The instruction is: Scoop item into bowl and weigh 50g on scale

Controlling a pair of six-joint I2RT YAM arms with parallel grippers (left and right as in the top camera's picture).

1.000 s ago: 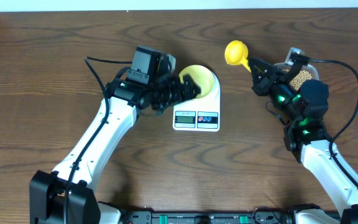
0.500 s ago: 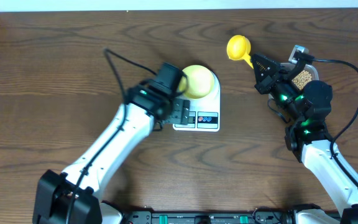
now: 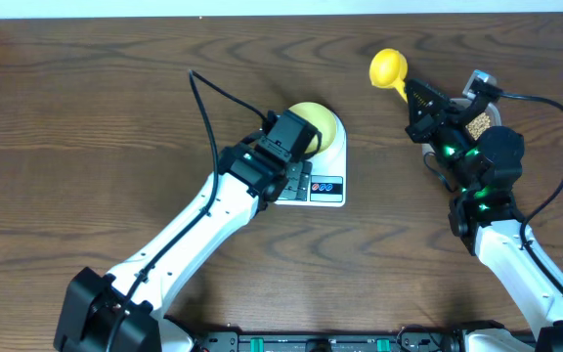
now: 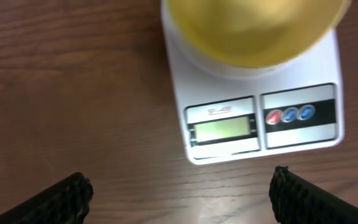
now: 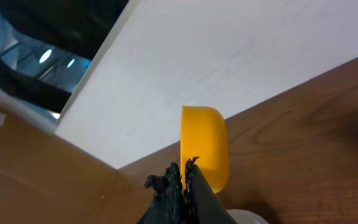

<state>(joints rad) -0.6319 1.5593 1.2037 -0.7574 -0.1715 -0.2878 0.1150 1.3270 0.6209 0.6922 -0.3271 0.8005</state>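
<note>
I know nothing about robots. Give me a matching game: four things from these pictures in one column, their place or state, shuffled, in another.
1. small round pale yellow-green bowl
2. white flat digital kitchen scale
3. yellow plastic scoop
4. left gripper

A. clamped in the right gripper
B. open, holding nothing
C. sitting on the scale
D. flat on the wooden table

Pairs: 1-C, 2-D, 3-A, 4-B

Matt wood-grain table (image 3: pixel 86 117), smooth white plastic scale (image 4: pixel 258 124), smooth yellow-green bowl (image 4: pixel 253 28), smooth yellow plastic scoop (image 5: pixel 205 146)
</note>
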